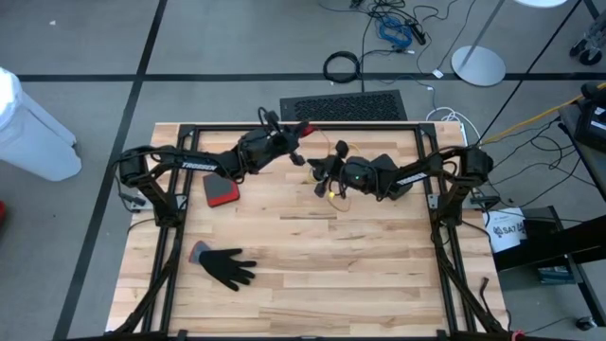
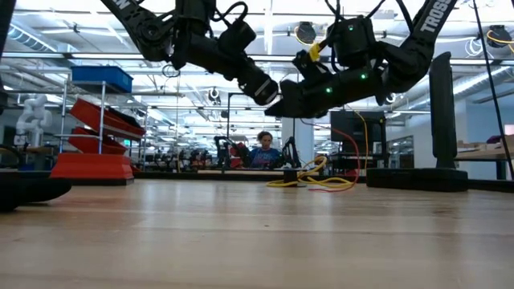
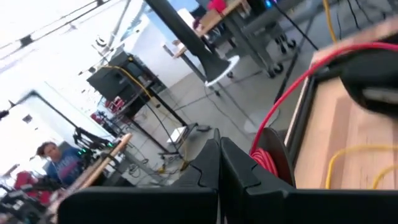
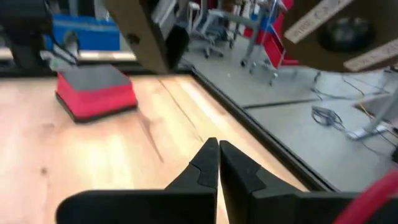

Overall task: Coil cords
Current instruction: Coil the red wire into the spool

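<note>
The yellow-orange cord (image 2: 317,178) lies in a loose heap on the wooden table, near the far edge; in the high view it shows partly under my right arm (image 1: 332,192), and the left wrist view shows a strand of it (image 3: 354,154). The black cord cannot be made out in any view. My left gripper (image 1: 301,134) (image 3: 219,152) hangs shut above the table near the middle of its far edge, holding a spool of red cord. My right gripper (image 1: 318,171) (image 4: 219,152) is shut too, but empty, pointing toward the table's left, just above the yellow-orange cord.
A black glove (image 1: 225,267) lies near the front left. A red and black pad (image 1: 221,194) (image 4: 96,93) sits at the left. Black frame rails (image 1: 428,204) run along the table's sides. A red cable (image 3: 292,93) arcs near the far edge. A black cable ring (image 1: 342,66) lies on the floor.
</note>
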Tool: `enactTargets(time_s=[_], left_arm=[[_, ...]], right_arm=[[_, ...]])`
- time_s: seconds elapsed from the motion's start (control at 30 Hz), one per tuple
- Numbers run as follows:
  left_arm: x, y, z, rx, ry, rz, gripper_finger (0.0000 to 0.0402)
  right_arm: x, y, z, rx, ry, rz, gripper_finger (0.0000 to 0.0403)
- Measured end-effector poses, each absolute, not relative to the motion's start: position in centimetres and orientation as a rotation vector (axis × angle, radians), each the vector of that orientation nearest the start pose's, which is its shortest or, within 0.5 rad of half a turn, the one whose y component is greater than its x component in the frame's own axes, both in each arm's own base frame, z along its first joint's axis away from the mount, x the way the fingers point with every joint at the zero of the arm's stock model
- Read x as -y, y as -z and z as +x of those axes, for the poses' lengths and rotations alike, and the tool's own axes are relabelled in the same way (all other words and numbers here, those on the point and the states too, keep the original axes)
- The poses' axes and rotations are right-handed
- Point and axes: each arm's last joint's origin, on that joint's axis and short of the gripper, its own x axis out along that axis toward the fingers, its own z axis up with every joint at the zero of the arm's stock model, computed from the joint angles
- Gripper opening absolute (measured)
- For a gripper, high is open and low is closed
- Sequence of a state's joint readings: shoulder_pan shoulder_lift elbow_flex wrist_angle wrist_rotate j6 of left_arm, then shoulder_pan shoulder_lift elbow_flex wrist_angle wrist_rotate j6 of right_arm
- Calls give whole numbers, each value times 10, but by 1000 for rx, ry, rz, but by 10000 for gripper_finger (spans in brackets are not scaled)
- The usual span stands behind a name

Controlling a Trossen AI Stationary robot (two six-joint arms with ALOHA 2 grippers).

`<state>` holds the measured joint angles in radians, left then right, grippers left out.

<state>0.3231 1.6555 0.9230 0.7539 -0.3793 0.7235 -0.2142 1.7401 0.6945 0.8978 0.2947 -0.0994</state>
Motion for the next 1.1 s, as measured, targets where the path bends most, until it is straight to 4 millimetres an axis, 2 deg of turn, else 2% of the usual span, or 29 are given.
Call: enactTargets(time_s=[0.33,0.5,0.73,1.1], left_arm=[[-114,-252,331,-405,-581,882,0],[-110,-254,325,-472,-534,900,0],[-107,-247,319,-598,-466,922,0],[-93,-245,323,-624,-421,991,0]], right_arm=[[80,-179,312,-294,597,-143,0],[78,-187,303,-349,616,-147,0],[76,-198,289,-432,635,-137,0],[73,-211,276,-462,640,-117,0]])
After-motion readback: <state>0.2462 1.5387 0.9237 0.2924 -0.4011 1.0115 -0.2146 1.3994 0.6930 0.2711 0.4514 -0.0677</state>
